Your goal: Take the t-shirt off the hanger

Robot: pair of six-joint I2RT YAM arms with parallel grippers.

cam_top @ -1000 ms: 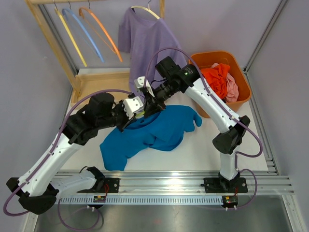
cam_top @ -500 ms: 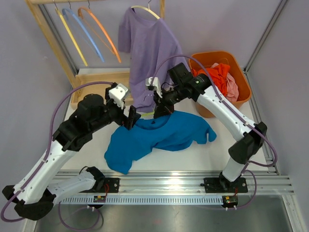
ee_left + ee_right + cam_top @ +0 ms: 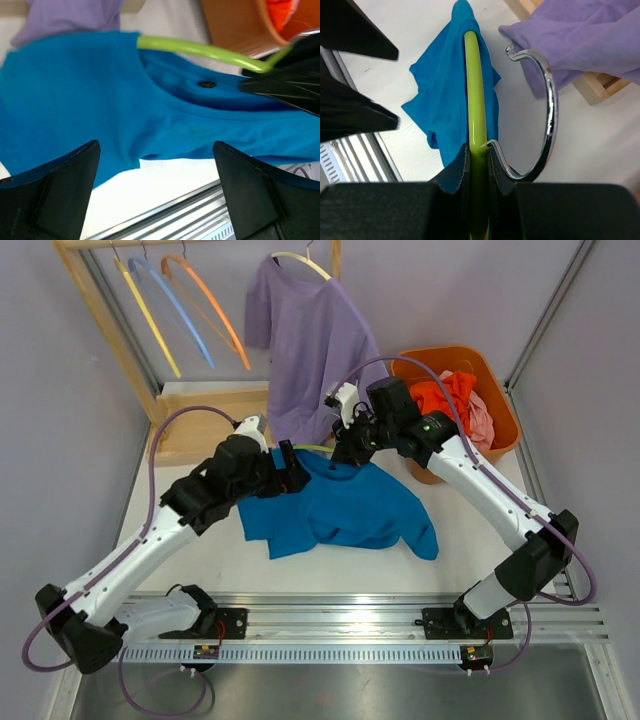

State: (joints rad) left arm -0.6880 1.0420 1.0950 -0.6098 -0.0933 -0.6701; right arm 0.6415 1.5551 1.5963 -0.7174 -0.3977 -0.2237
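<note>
T-shirt (image 3: 340, 512), blue, is lying crumpled at the centre of the table (image 3: 350, 575), its collar at 11 o'clock hanging on a green hanger (image 3: 476, 90). The right gripper (image 3: 479, 172) is clenching the hanger's bar right beside the metal hook (image 3: 547, 100), with a fold of blue cloth lying against its fingers. The left gripper (image 3: 155, 150) is hovering at the t-shirt's 10 o'clock, jaws spread wide and grasping nothing. A purple shirt (image 3: 310, 340) is hanging at 12 o'clock, and an orange basket (image 3: 430, 352) holding clothes is sitting at 2 o'clock.
</note>
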